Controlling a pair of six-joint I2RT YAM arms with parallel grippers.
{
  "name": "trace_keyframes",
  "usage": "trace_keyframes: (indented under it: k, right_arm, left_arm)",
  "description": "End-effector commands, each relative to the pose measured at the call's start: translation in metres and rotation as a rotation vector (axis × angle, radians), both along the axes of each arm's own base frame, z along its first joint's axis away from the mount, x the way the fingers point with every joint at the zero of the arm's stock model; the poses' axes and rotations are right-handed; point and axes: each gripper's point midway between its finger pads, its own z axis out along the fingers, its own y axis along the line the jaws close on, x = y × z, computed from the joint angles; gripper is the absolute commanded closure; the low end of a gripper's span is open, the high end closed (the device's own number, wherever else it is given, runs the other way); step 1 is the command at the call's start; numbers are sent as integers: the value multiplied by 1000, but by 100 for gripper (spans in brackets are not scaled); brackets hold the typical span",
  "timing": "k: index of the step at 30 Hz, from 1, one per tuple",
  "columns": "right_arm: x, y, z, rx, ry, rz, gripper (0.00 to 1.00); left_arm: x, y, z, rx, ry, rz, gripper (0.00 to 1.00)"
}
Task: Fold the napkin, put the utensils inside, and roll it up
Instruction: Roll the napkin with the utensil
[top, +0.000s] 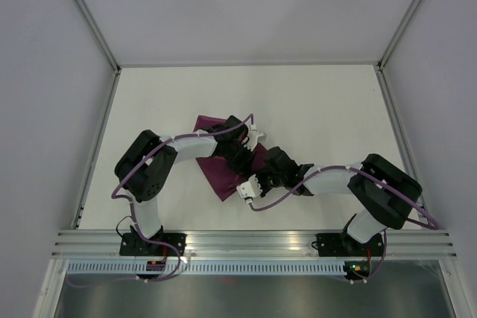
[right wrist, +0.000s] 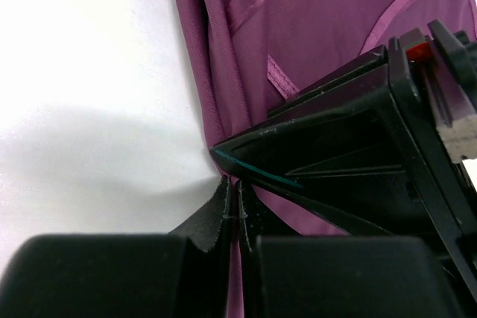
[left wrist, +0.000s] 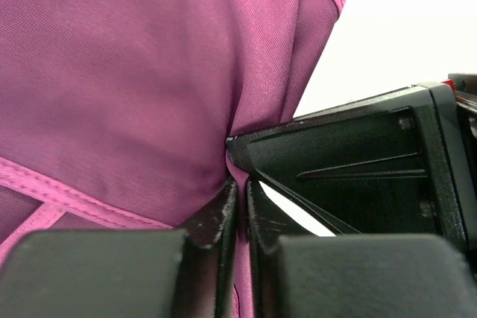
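Magenta-purple napkin (top: 220,176) lies bunched in folds near the centre of the white table (top: 320,109), a shade toward 8 o'clock. One corner sticks out at 11 o'clock. Left gripper (left wrist: 240,199), arm stretched in from 8 o'clock: jaws clamped tight, a fold of cloth pinched between the tips. Right gripper (right wrist: 231,195), arm in from 4 o'clock: also clamped on a napkin fold, at the cloth's edge next to bare table. The two grippers sit just beside each other on the cloth. Each one's black body fills the 3 o'clock side of the other's wrist view. Lighter hem strips show on the fabric.
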Motion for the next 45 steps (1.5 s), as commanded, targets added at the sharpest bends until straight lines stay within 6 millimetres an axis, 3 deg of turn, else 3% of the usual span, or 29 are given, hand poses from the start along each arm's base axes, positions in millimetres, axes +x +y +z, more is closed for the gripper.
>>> trace_keyframes:
  k: [1,4,8,21,25,29,31,32,34,35,36,37,38,39,43,44,45]
  right_arm:
    - [-14,-11,-20,-100,85,5,96]
    - [-14,-12,-21,-118,99,0,99]
    - [-13,-12,-20,-131,114,-9,100]
    - [-21,-9,-16,-180,244,-37,100]
    - [-25,-6,-11,-212,314,-39,100]
    - [-26,4,-5,-241,392,-29,100]
    - [-32,1,-6,-282,449,-28,100]
    - [-34,2,-6,-293,472,-24,99]
    - [-36,3,-3,-324,548,-21,99]
    - [-38,3,-8,-342,586,-20,100]
    - [-36,5,2,-344,630,-19,100]
    - [-36,5,3,-349,656,-15,99]
    - [-26,11,6,-343,675,-20,99]
    - [-32,6,9,-368,738,-18,100]
    - [-23,8,14,-385,861,-24,100]
    - [-11,10,13,-377,877,-34,100]
    - [-13,6,15,-397,915,-42,100]
  left_arm:
    - [-4,6,5,9,-15,-23,83]
    - [0,6,12,-6,-41,-16,66]
    - [6,6,23,-26,-72,9,55]
    - [46,37,48,-39,-219,261,46]
    - [62,56,58,-20,-274,408,43]
    - [83,96,68,30,-359,643,43]
    - [91,113,90,-13,-403,757,41]
    - [92,129,88,15,-436,821,41]
    - [94,142,116,-46,-520,897,39]
    - [92,151,117,-39,-547,927,39]
    - [91,155,123,-53,-570,945,39]
    - [90,158,141,-103,-617,965,36]
    - [88,164,142,-99,-636,986,36]
    - [87,166,147,-113,-658,991,36]
    - [81,176,172,-189,-761,1015,36]
    - [78,181,184,-214,-797,1035,36]
    - [78,179,193,-250,-831,1033,36]
